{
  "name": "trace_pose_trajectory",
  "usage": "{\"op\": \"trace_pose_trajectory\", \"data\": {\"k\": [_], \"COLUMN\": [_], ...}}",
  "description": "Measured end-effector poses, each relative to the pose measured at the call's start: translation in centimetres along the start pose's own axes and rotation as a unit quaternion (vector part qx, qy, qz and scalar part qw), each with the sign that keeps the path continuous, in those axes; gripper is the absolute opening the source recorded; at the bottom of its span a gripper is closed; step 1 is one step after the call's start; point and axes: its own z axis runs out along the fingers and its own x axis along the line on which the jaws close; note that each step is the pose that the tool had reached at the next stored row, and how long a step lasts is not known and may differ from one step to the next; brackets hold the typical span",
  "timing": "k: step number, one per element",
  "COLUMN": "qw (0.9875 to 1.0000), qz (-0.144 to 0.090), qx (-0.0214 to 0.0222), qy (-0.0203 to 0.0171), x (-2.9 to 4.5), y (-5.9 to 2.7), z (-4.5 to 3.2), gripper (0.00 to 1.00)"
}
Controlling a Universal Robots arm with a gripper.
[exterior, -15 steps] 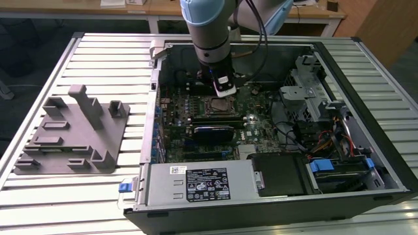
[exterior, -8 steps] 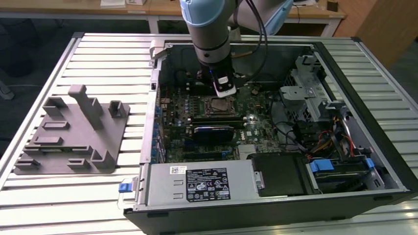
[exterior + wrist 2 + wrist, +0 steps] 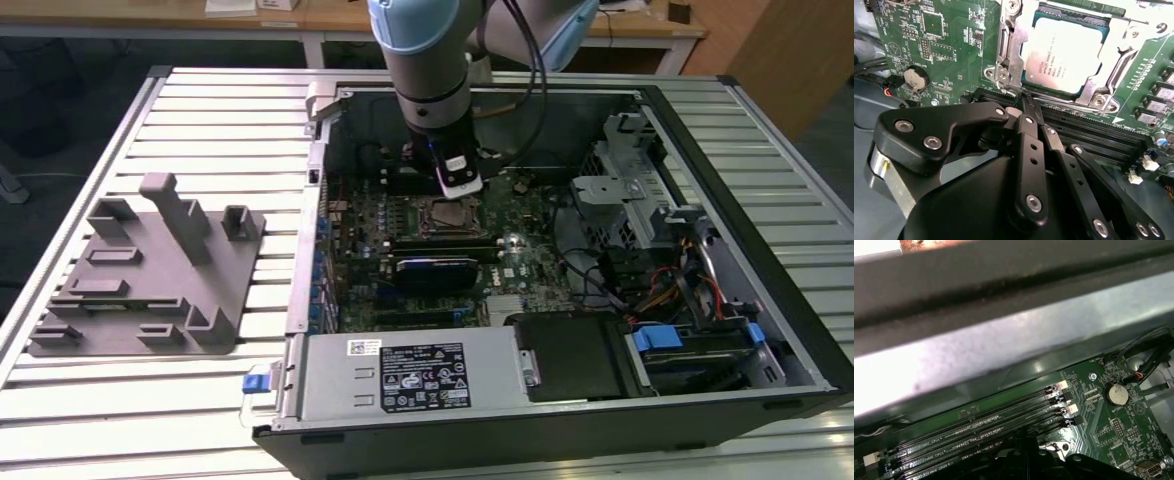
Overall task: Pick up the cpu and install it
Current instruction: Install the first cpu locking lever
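In the exterior view, an open computer case (image 3: 561, 260) lies on a slatted metal table (image 3: 200, 120). The arm (image 3: 424, 60) reaches down into the case from above, and its gripper (image 3: 461, 185) hangs over the green motherboard (image 3: 534, 265), just above the socket frame (image 3: 451, 215) near the board's middle. What sits inside the frame is too small to make out here. A grey plastic fixture (image 3: 154, 270) with upright posts stands on the table at the exterior view's left, well apart from the case. A power supply (image 3: 407, 375) fills the near corner of the case.

In the second wrist view, the cpu (image 3: 1064, 52) lies flat in its socket, pale metal top upward, with the metal socket frame (image 3: 1009, 45) and its load plate around it. The gripper (image 3: 1026, 102) has its black fingers (image 3: 1029, 125) drawn together into a narrow point with nothing between them. That tip hovers beside the socket's edge, over the dark memory slots (image 3: 1094, 132), just short of the cpu and apart from it. A round coin battery (image 3: 915, 78) sits on the board well to one side.

In the first wrist view, the case's grey inner wall (image 3: 1004, 350) looms close. Beneath it run the memory slots (image 3: 979, 425), and the coin battery (image 3: 1116, 395) shows nearby on the motherboard (image 3: 1114, 430). The dark fingertips (image 3: 1029, 455) show at the frame's edge.
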Motion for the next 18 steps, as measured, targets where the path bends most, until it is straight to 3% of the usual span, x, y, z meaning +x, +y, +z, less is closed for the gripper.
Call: {"op": "trace_pose_trajectory", "data": {"k": [11, 18], "qw": [1.0000, 1.0000], "qz": [0.000, 0.000], "qx": [0.0005, 0.0009], "qy": [-0.0001, -0.0003], "x": [-0.32, -0.34], "y": [0.60, 0.64], "z": [-2.07, -2.23], "gripper": [0.11, 0.11]}}
